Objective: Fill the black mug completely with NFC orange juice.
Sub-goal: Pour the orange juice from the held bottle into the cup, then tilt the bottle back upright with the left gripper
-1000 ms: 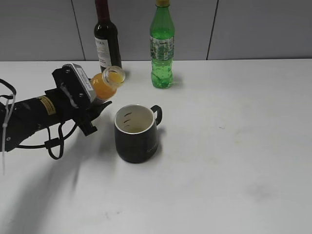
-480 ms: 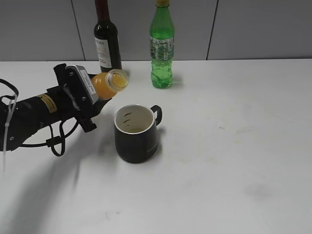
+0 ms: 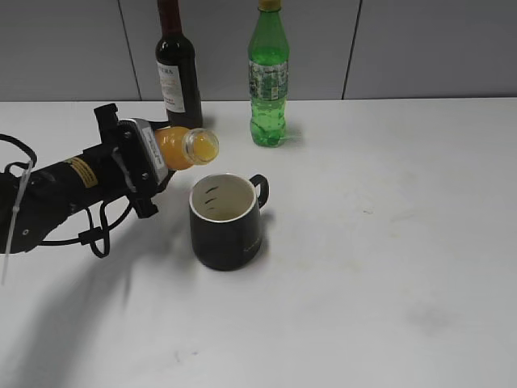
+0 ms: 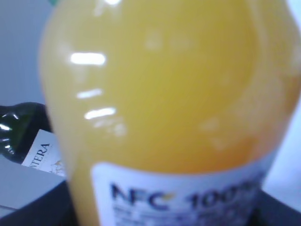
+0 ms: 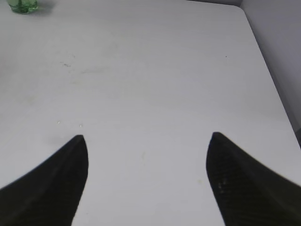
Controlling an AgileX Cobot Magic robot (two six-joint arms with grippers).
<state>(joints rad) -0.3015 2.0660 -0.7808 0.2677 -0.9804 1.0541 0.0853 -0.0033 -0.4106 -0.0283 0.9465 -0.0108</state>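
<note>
The black mug (image 3: 227, 224) stands on the white table, white inside, handle at its right. My left gripper (image 3: 155, 162) is shut on the NFC orange juice bottle (image 3: 184, 147). It holds the bottle nearly level, the open neck pointing right, just above the mug's left rim. No juice stream shows. In the left wrist view the juice bottle (image 4: 169, 108) fills the frame with its white NFC label. My right gripper (image 5: 146, 141) is open and empty over bare table; it does not show in the exterior view.
A dark wine bottle (image 3: 178, 65) and a taller green bottle (image 3: 268, 77) stand at the back by the grey wall. The wine bottle also shows in the left wrist view (image 4: 28, 136). The white table (image 3: 388, 242) spreads to the right.
My left gripper has tipped the juice bottle further down, from neck slanting up to nearly level, and brought the neck closer over the mug. The mug has not moved.
</note>
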